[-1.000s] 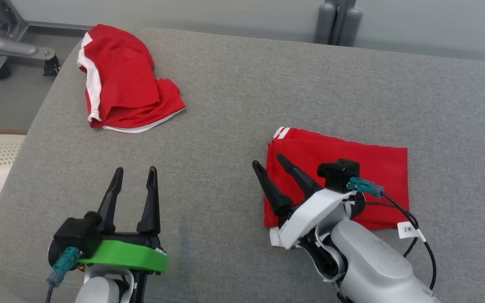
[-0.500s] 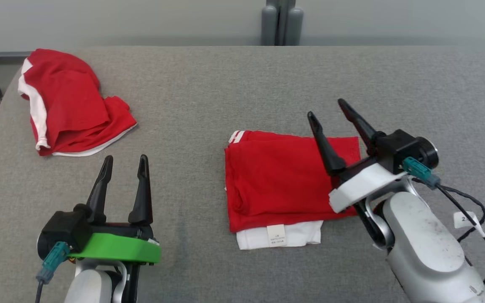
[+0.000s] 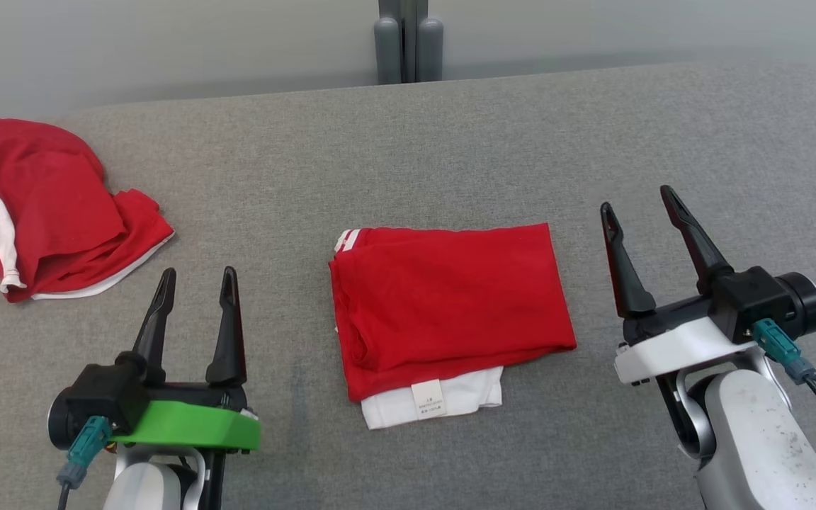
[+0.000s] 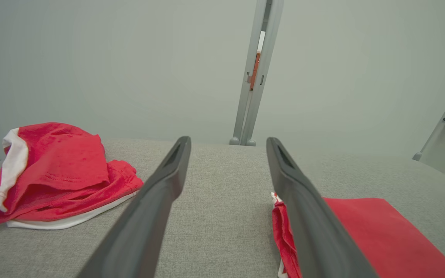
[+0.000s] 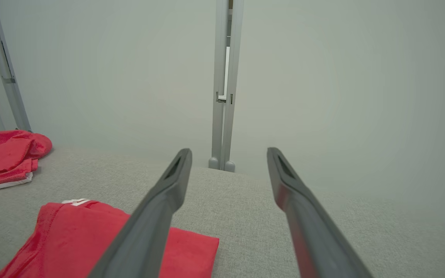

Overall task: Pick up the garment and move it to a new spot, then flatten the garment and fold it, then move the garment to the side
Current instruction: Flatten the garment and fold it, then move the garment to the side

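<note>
A folded red garment (image 3: pixel 450 301) with a white layer and label showing at its near edge lies flat in the middle of the grey table (image 3: pixel 450 156). It shows at the lower right in the left wrist view (image 4: pixel 381 235) and lower left in the right wrist view (image 5: pixel 83 239). My left gripper (image 3: pixel 195 278) stands open to its left, nothing between its fingers. My right gripper (image 3: pixel 638 198) stands open to its right, clear of the cloth, also empty.
A second red and white garment (image 3: pixel 47 209) lies crumpled at the table's far left (image 4: pixel 56 177) (image 5: pixel 2 154). A grey post (image 3: pixel 408 39) rises behind the table's far edge against a pale wall.
The camera has swung, shifting the whole scene leftward. My right gripper has lifted off the folded garment and moved to its right side. The left gripper has moved a little.
</note>
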Motion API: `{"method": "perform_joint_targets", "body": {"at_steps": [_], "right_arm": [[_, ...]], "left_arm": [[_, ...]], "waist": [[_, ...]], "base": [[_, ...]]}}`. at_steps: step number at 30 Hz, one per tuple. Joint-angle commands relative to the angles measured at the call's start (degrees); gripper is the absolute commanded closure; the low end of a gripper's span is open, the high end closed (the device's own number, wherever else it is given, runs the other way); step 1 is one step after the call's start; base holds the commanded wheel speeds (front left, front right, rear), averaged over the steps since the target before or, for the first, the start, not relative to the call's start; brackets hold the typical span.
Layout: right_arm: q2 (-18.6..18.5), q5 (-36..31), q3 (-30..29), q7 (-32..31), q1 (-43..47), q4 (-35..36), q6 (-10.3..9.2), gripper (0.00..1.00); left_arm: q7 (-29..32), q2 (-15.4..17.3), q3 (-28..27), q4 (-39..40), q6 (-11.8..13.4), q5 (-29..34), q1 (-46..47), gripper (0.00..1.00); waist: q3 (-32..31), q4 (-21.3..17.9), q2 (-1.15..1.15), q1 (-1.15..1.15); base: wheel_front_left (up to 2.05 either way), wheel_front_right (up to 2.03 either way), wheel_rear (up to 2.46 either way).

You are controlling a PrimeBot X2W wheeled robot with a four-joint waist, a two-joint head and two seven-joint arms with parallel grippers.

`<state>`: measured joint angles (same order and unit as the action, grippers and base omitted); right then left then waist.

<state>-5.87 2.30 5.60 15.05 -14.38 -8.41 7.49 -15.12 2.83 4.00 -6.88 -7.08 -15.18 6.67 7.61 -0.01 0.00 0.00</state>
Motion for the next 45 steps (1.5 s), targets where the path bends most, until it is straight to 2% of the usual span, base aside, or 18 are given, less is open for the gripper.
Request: {"method": "perform_joint_targets", "body": {"at_steps": [1, 19, 33, 37, 45], "right_arm": [[0.4, -0.5, -0.4, 0.2, 0.6, 0.7, 0.0, 0.0], [2.0, -1.1, -1.9, 0.2, 2.8, 1.3, 0.0, 0.0], [2.3, -1.4, -2.2, 0.2, 2.7, -1.0, 0.0, 0.0], [2.4, -1.0, -2.5, 0.2, 1.8, -5.2, 0.0, 0.0], [2.6, 0.1, -2.8, 0.1, -2.4, -18.9, 0.0, 0.0]], "left_arm": [[0.0, 0.1, -0.1, -0.1, 0.0, 0.5, -0.7, 0.0], [0.0, 0.1, 0.2, -0.1, 0.3, 0.3, -2.1, 0.0], [0.0, 0.1, 0.3, -0.1, 0.2, 0.0, -1.0, 0.0], [0.0, 0.1, 0.9, 0.1, 0.1, -0.1, 0.0, 0.0], [0.0, 0.1, 1.8, -0.2, -0.1, 0.0, 1.2, 0.0]], "waist": [[0.0, -0.2, 0.0, 0.0], [-0.7, 0.0, 0.0, 0.0], [0.3, 0.6, 0.0, 0.0], [1.6, 1.5, 0.0, 0.0], [4.4, 4.0, 0.0, 0.0]], "base": [[0.0, 0.0, 0.0], [0.0, 0.0, 0.0], [0.0, 0.0, 0.0], [0.0, 0.0, 0.0], [0.0, 0.0, 0.0]]}}
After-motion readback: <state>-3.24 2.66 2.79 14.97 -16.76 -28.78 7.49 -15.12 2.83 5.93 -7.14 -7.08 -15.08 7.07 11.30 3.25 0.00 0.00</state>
